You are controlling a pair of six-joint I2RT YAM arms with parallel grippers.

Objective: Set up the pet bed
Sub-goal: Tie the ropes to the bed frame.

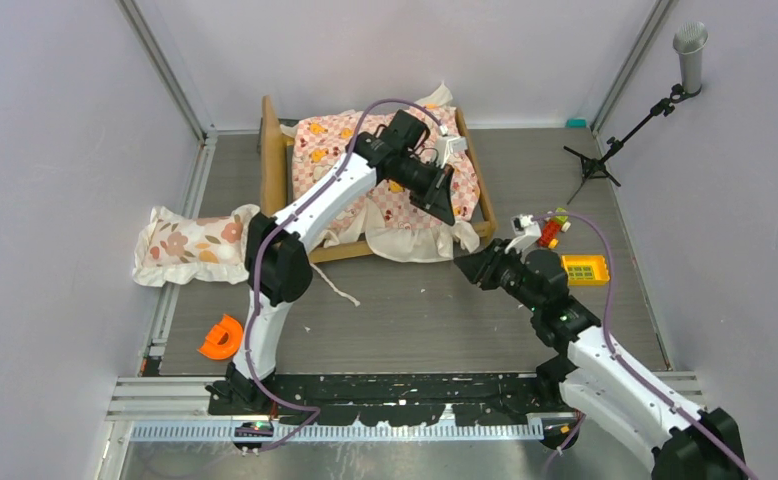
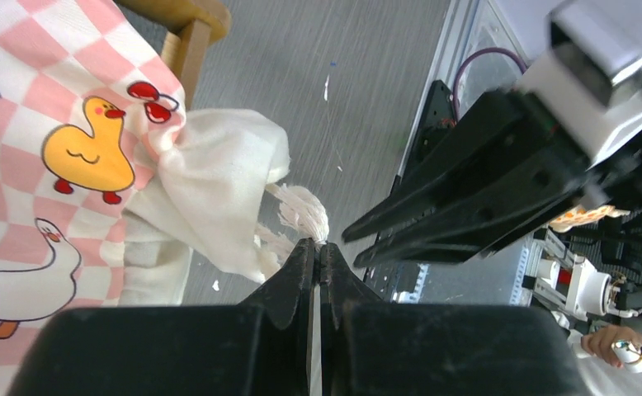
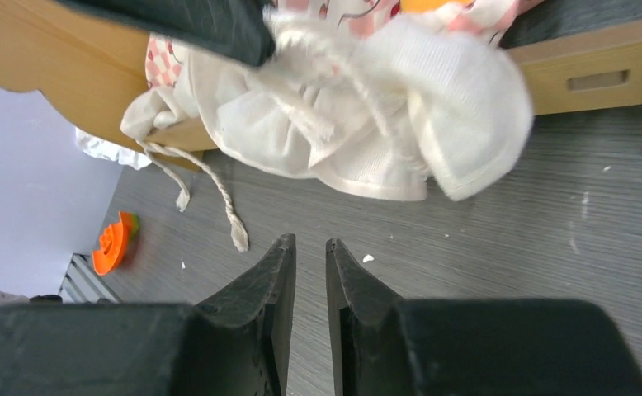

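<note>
The pet bed [image 1: 273, 150] is a tan wooden frame at the back of the table, with a pink-checkered ruffled sheet [image 1: 335, 150] spread over it. The sheet's white ruffle [image 2: 219, 181] spills over the front right corner. There my left gripper [image 2: 318, 245] is shut on a frayed white cord end [image 2: 305, 213] of the sheet, just past the bed's corner post [image 2: 187, 33]. My right gripper [image 3: 309, 241] hovers low over the table in front of that ruffle [image 3: 400, 107], its jaws narrowly open and holding nothing. Seen from above, the two grippers [image 1: 448, 213] [image 1: 462, 262] are close together.
A floral pillow [image 1: 190, 245] lies left of the bed. An orange toy [image 1: 222, 338] sits near the left arm's base. Another loose cord [image 3: 210, 186] trails on the table. A yellow piece [image 1: 585, 268] and small coloured items lie at the right, with a tripod [image 1: 605, 150] behind.
</note>
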